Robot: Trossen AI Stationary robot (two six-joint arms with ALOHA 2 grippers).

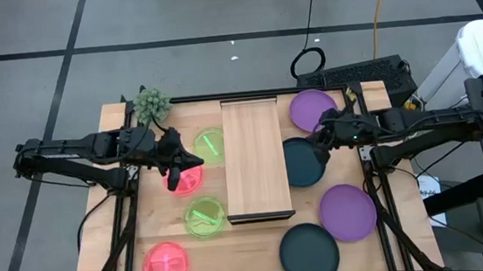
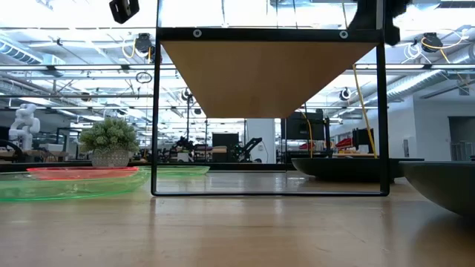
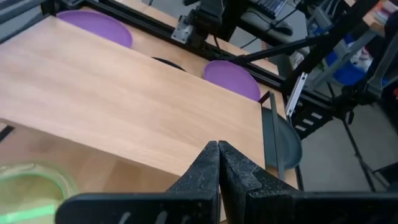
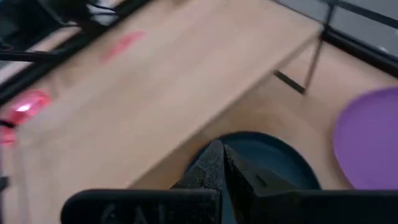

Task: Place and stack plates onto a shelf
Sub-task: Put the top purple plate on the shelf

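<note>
Hovering right gripper (image 1: 320,149), teal plate (image 1: 302,172)

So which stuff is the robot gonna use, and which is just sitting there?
For the job:
- the shelf, nothing on it yet
- purple plates
- dark teal plates
- green plates
- pink plates

Just sitting there:
- small plant
- cables on the floor

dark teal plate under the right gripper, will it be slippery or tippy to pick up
The dark teal plate looks smooth and glossy, so probably slippery. It is shallow with a thin raised rim and lies flat beside the shelf, so it likely slides rather than tips. The right gripper hovers above it.
</note>
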